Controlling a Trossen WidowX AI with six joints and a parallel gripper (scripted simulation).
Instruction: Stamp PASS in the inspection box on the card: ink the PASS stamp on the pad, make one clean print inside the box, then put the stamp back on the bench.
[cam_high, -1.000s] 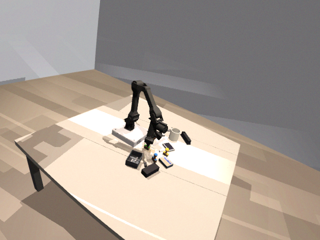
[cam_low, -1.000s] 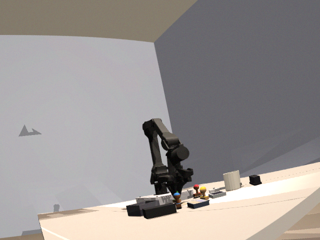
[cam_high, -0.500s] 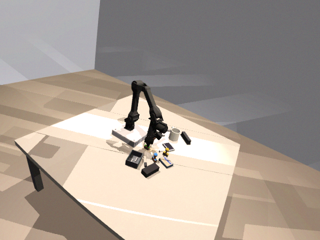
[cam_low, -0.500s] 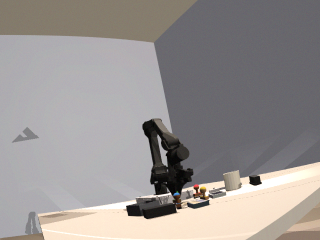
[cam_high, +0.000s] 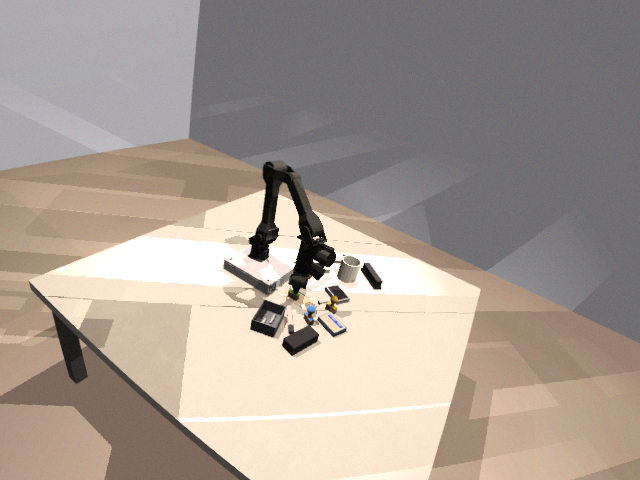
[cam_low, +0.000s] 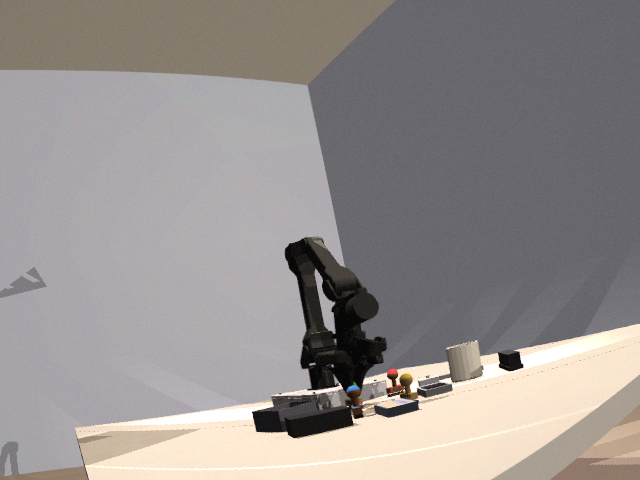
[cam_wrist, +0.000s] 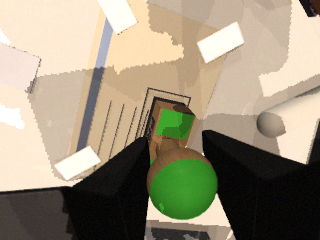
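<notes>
My gripper (cam_high: 295, 288) (cam_low: 353, 386) (cam_wrist: 175, 142) is shut on the green-topped stamp (cam_wrist: 182, 187), a wooden stamp with a round knob and a green patch on its block. The stamp is low over the tan card (cam_wrist: 135, 75), which has a blue stripe and white pieces at its corners. The block covers most of the inspection box (cam_wrist: 169, 93); the outline shows past its far end and left side. Any print under it is hidden, and I cannot tell whether the stamp touches the card. The dark pad (cam_high: 337, 293) (cam_low: 434, 389) lies in a grey case beyond the card.
A blue-topped stamp (cam_high: 310, 312) (cam_low: 353, 393), a yellow-topped stamp (cam_high: 332, 304) (cam_low: 406, 382) and a red-topped stamp (cam_low: 392, 375) stand nearby. Around them are a labelled flat case (cam_high: 331, 324) (cam_low: 397, 408), black block (cam_high: 300, 340) (cam_low: 319, 422), open tray (cam_high: 262, 328), pale cylinder (cam_wrist: 295, 112) and mug (cam_high: 348, 270) (cam_low: 464, 362).
</notes>
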